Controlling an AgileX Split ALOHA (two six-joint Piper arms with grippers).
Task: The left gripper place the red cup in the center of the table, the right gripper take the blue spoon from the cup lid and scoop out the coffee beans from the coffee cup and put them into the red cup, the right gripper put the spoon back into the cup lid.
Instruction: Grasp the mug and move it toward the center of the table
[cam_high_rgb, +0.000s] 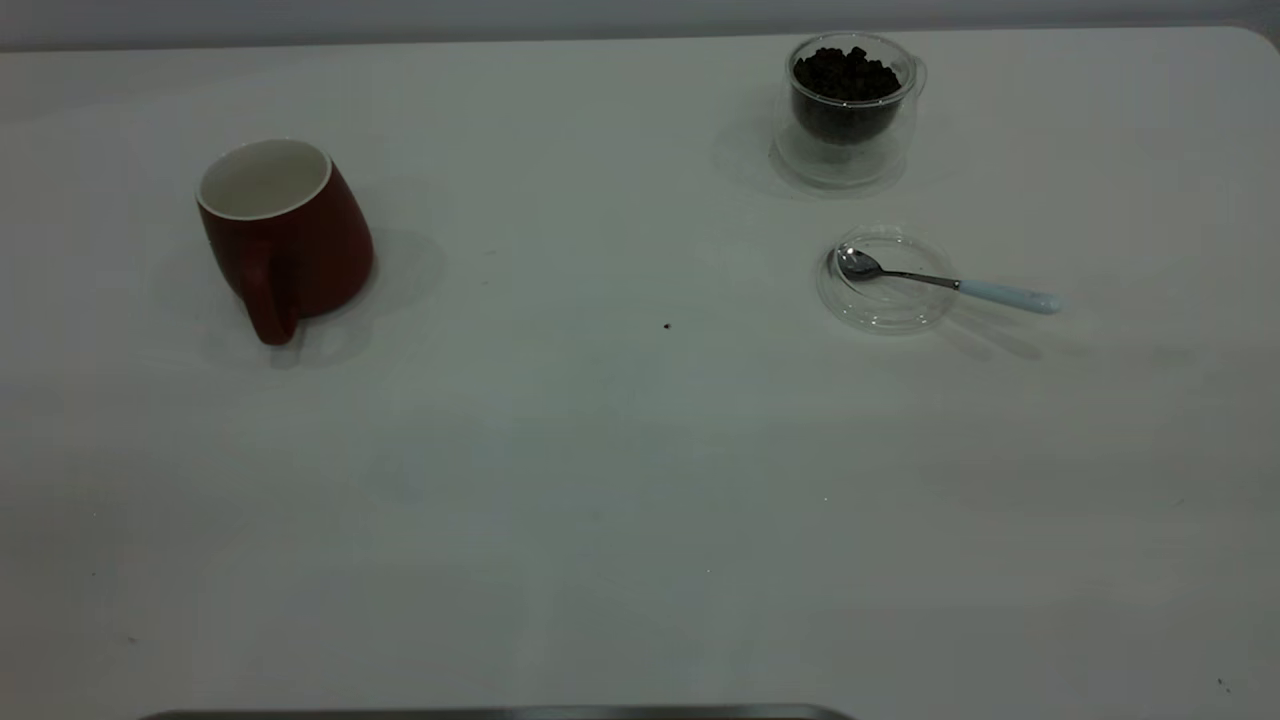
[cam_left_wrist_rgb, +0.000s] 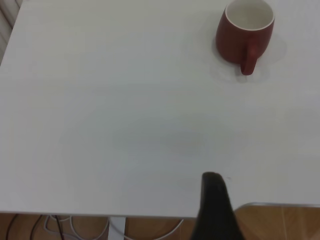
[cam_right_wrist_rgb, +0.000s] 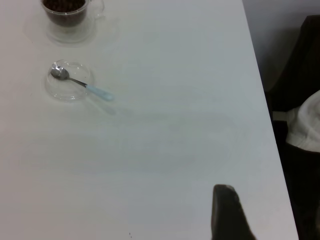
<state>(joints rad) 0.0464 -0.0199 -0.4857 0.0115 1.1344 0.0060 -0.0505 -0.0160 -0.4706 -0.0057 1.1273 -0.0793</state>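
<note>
The table (cam_high_rgb: 620, 500) is white, and neither arm shows in the exterior view; each wrist view shows only one dark finger of its own gripper, the left gripper (cam_left_wrist_rgb: 215, 210) back near the table edge and the right gripper (cam_right_wrist_rgb: 227, 215) likewise, so whether either claw is open or closed cannot be told. The step in hand is judged to be the first: the left gripper fetches the red cup (cam_high_rgb: 285, 235). The cup stands upright at about 10 o'clock from table centre, mouth up, handle pointing toward 6 o'clock. A good approach would likely close across the rim or wall clear of the handle, lift level, and set down mid-table. The coffee cup (cam_high_rgb: 848, 110), with coffee beans (cam_high_rgb: 845, 72), sits at about 1 o'clock. Just nearer is the cup lid (cam_high_rgb: 885, 290). The blue spoon (cam_high_rgb: 940, 282) has its bowl in the lid; its long axis runs 9 to 3 o'clock, handle overhanging toward 3.
</note>
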